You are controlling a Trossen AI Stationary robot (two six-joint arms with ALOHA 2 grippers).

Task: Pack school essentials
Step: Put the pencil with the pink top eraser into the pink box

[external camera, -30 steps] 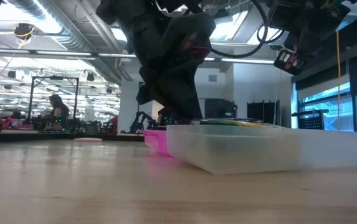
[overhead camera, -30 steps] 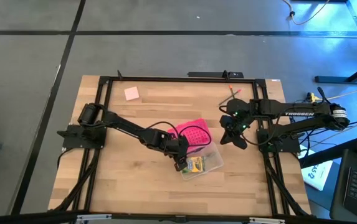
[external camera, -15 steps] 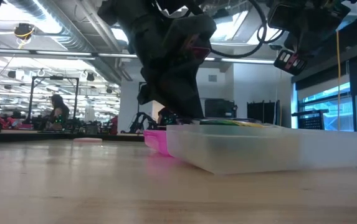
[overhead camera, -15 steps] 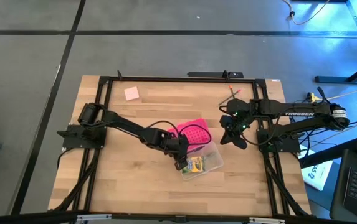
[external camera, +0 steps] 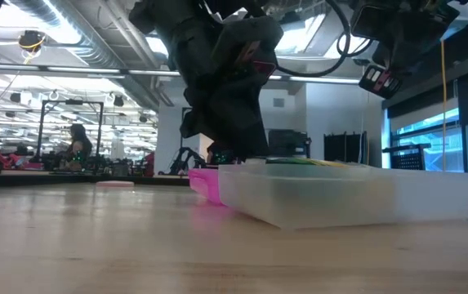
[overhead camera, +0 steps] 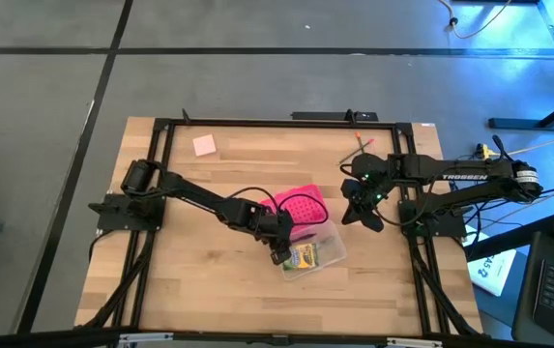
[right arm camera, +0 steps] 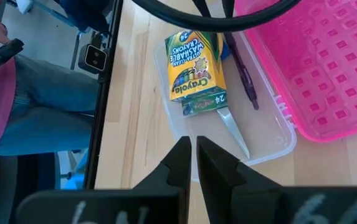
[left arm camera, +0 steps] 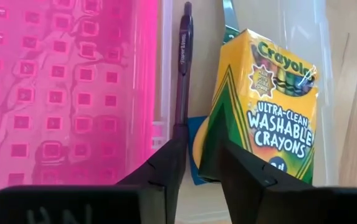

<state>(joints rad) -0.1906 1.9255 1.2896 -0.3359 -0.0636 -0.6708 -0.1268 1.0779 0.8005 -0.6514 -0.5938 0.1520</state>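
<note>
The clear case [overhead camera: 311, 254] lies near the table's middle, its pink perforated lid [overhead camera: 301, 210] folded open on its far side. Inside it lie the green-yellow crayon box [left arm camera: 265, 106], a dark red pen [left arm camera: 183, 62] along the wall by the lid, and scissors under the box. My left gripper [left arm camera: 195, 134] hangs over the case's left end, tilted down and a little open, one finger by the pen's near end. A pink sticky-note pad [overhead camera: 204, 145] and the pencils [overhead camera: 362, 145] lie at the far side. My right gripper [overhead camera: 365, 215] hovers shut, right of the case. My left gripper has one fingertip [left arm camera: 178, 138] over the pen's near end [left arm camera: 180, 118]; whether it touches the pen I cannot tell. The pen lies flat in the case, and nothing is lifted.
Bare wood lies left of and in front of the case. A black frame [overhead camera: 257, 123] runs round the table. A person [right arm camera: 16, 93] sits beyond the table's near edge in the right wrist view.
</note>
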